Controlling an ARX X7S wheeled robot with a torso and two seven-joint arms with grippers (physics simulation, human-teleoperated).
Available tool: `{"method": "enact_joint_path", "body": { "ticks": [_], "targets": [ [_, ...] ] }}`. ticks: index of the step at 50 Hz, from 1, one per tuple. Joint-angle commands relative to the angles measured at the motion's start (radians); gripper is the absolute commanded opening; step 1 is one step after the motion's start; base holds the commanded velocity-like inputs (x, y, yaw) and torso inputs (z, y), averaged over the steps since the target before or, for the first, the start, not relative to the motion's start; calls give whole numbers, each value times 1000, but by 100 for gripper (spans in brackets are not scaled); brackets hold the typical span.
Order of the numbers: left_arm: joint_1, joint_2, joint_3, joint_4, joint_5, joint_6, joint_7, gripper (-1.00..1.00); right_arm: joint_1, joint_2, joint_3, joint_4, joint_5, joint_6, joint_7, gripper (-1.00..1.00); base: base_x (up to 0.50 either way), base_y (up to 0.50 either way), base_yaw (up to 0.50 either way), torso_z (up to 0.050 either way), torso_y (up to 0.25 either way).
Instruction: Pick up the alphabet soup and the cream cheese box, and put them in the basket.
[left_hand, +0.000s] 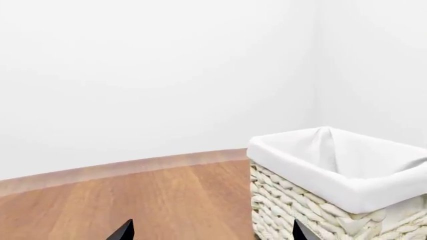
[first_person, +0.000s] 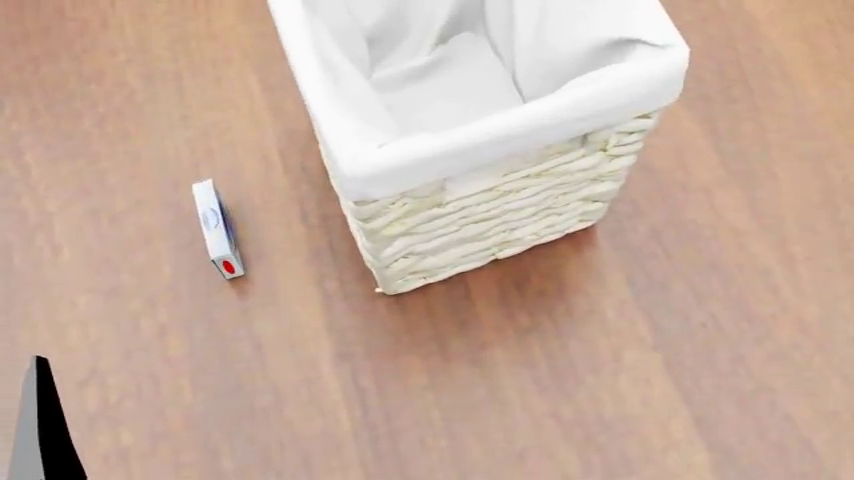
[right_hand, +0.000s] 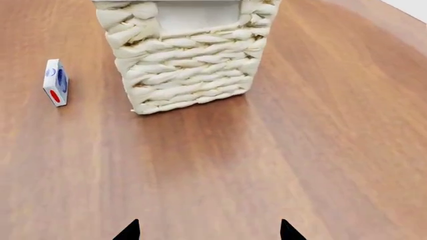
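Cream cheese box (first_person: 216, 228) on edge beside basket (first_person: 467, 215), ungrasped; both pincers (right_hand: 208, 232) spread, empty; soup unseen.

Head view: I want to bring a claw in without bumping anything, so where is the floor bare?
The wood floor is bare on the near side of the basket and to its right. A narrower bare strip separates the basket from the cream cheese box, which lies apart to its left. The only tight spot is that strip.
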Motion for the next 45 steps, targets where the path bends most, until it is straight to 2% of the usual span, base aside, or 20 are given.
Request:
{"method": "enact_joint_path", "body": {
  "ticks": [1, 23, 31, 45],
  "targets": [
    [0, -2, 14, -4, 5, 1, 0, 100, -19, 58, 9, 8, 120, -12, 78, 100, 0, 0, 0, 0, 0],
    [14, -9, 15, -3, 8, 11, -10, 100, -83, 95, 31, 38, 129, -82, 111, 100, 0, 0, 0, 0, 0],
    [5, -9, 19, -13, 8, 10, -11, 100, -64, 105, 66, 42, 169, -73, 126, 100, 0, 0, 0, 0, 0],
    [-2, -11, 19, -16, 5, 6, -17, 100, -33, 100, 37, 90, 178, -89, 108, 100, 0, 0, 0, 0, 0]
  ]
}}
